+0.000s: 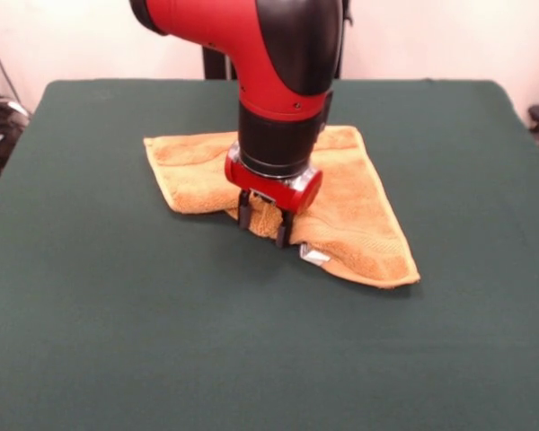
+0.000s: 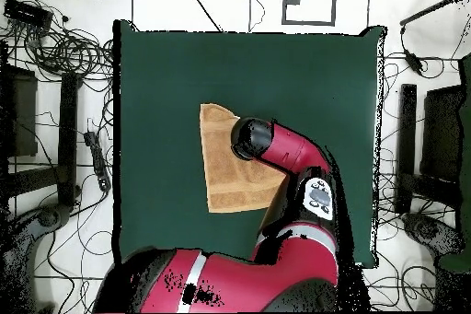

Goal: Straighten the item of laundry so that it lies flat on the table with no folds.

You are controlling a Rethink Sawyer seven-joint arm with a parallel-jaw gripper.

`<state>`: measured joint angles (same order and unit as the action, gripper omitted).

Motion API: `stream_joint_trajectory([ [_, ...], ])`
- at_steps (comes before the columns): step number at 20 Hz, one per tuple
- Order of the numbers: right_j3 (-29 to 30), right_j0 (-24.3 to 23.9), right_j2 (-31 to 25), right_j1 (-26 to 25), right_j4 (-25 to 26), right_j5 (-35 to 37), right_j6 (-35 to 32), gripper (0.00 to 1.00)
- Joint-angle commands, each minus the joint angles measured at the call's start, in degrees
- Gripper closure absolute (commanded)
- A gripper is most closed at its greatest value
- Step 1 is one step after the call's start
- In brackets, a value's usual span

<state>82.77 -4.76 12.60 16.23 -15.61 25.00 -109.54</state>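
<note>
The orange-yellow towel [image 1: 359, 215] lies folded over into a rough triangle on the dark green table [image 1: 117, 323], a little beyond its middle. A small white tag [image 1: 313, 256] shows at its near edge. My gripper [image 1: 264, 224] points down at the towel's near edge, and its dark fingers [image 1: 283, 235] are closed on a raised bunch of the cloth. In the overhead view the towel [image 2: 225, 177] lies near the middle of the table [image 2: 166, 80], and the arm's wrist [image 2: 250, 138] covers its right edge and hides the gripper.
The red and black arm [image 1: 251, 36] comes down over the towel's far part. Green cloth runs wide on all sides of the towel. Cables and equipment [image 2: 55, 52] lie on the floor around the table.
</note>
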Motion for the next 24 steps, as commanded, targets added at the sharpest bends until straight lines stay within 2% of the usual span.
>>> stream_joint_trajectory([
  [1,0.7,2.4,-3.1,0.5,-1.6,9.6,-11.0,0.00],
  [24,-0.6,2.8,-2.2,0.5,-1.1,11.7,-10.8,0.00],
])
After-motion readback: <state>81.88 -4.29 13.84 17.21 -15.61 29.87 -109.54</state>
